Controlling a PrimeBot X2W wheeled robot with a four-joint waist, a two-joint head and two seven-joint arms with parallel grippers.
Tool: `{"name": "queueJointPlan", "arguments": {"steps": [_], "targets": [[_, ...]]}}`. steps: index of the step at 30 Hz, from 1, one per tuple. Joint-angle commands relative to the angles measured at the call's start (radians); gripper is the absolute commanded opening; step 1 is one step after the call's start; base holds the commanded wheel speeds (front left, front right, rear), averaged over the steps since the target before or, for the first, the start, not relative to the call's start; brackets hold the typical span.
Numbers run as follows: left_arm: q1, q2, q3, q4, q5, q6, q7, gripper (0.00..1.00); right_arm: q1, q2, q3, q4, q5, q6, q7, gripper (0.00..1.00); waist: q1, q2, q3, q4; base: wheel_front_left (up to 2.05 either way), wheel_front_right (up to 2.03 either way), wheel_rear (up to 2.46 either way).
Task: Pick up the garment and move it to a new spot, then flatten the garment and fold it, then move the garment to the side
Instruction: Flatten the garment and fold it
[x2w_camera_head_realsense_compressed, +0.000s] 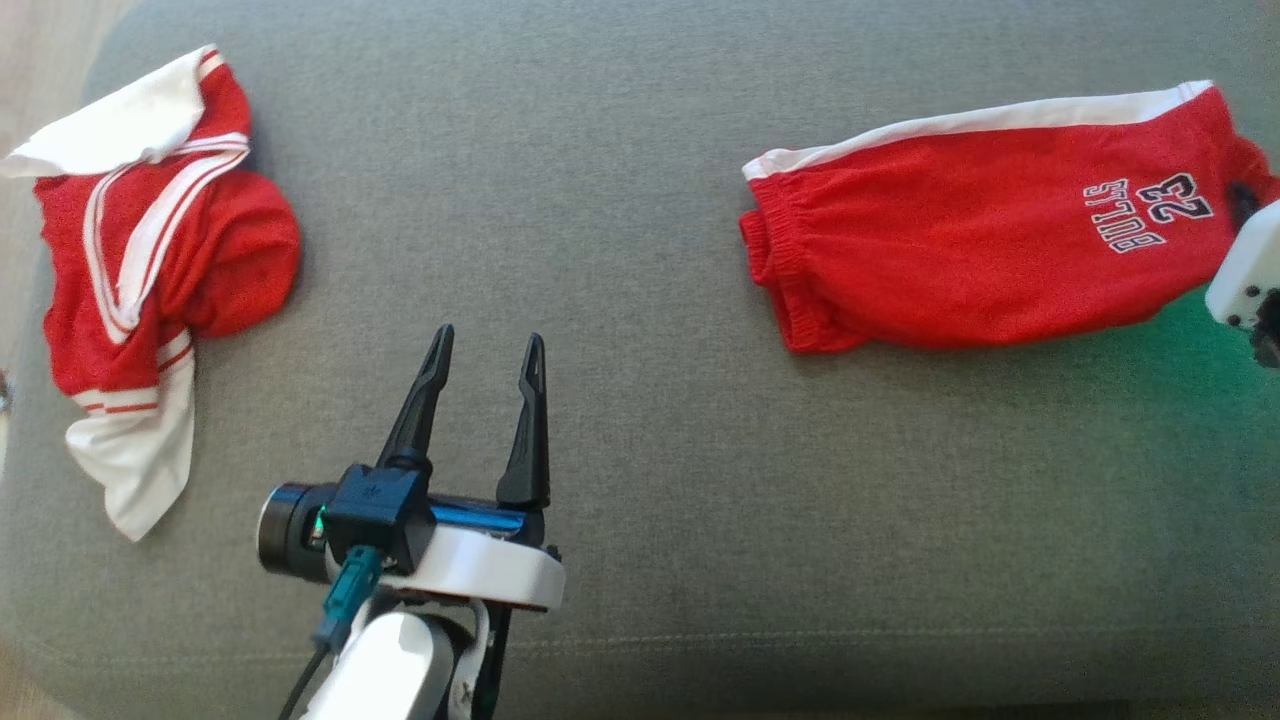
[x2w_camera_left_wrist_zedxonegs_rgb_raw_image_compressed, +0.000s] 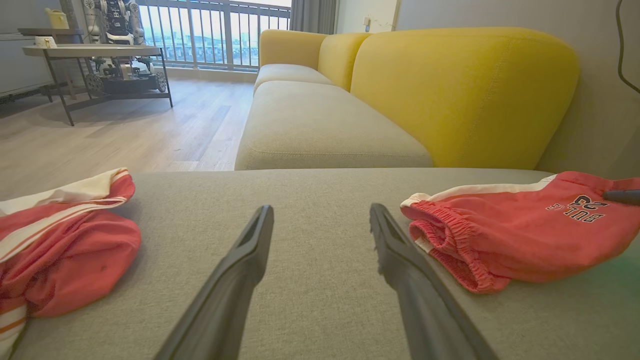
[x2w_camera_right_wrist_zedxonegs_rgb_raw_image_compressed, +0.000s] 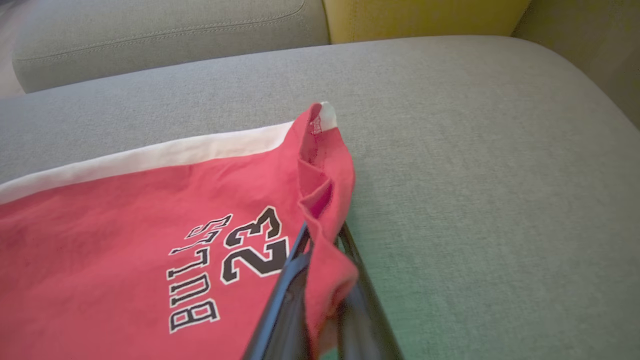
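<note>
At the left end of the grey fabric seat cushion (x2w_camera_head_realsense_compressed: 640, 150) lies a crumpled red-and-white jersey top (x2w_camera_head_realsense_compressed: 150, 260). Over the cushion's near middle hovers the left gripper (x2w_camera_head_realsense_compressed: 490, 336), fingers spread and empty. Toward the cushion's right end lie the red shorts with a white side stripe (x2w_camera_head_realsense_compressed: 950, 250), their hem pinched in the closed right gripper (x2w_camera_right_wrist_zedxonegs_rgb_raw_image_compressed: 322, 235).

"BULLS" and "23" printed on red shorts (x2w_camera_head_realsense_compressed: 950, 230), near leg hem.

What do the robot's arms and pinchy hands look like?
The left gripper has two long, pointed black fingers on a black block with a shiny blue band, a teal cable plug and a smooth white forearm. The right wrist casing is white too.
</note>
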Motion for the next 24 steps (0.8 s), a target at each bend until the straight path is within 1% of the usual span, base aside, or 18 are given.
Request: {"name": "queueJointPlan", "arguments": {"steps": [1, 5, 10, 17, 24], "targets": [[-0.018, 0.014, 0.030, -0.034, 0.013, -0.003, -0.005, 1.00, -0.005, -0.003, 0.010, -0.044, -0.007, 0.000, 0.000, 0.00, 0.0000, 0.0000, -0.004, -0.011, 0.00, 0.00, 0.00], [-0.019, 0.013, 0.025, -0.025, 0.013, -0.009, -0.005, 1.00, -0.002, 0.025, 0.020, -0.084, -0.018, 0.000, -0.005, 0.00, 0.0000, 0.0000, -0.010, -0.015, 0.00, 0.00, 0.00], [-0.010, 0.015, 0.022, -0.011, 0.007, -0.011, -0.005, 1.00, 0.012, 0.070, 0.081, -0.148, -0.014, 0.000, -0.004, 0.00, 0.0000, 0.0000, -0.030, -0.004, 0.00, 0.00, 0.00], [0.002, 0.014, 0.014, 0.001, -0.002, -0.010, -0.005, 1.00, 0.037, 0.125, 0.245, -0.306, 0.013, 0.000, 0.050, 0.00, 0.0000, 0.0000, -0.059, 0.014, 0.00, 0.00, 0.00], [0.003, 0.009, 0.004, 0.007, -0.009, -0.013, -0.005, 1.00, 0.083, 0.171, 0.402, -0.441, 0.076, 0.000, 0.130, 0.00, 0.0000, 0.0000, -0.066, 0.041, 0.00, 0.00, 0.00]]}}
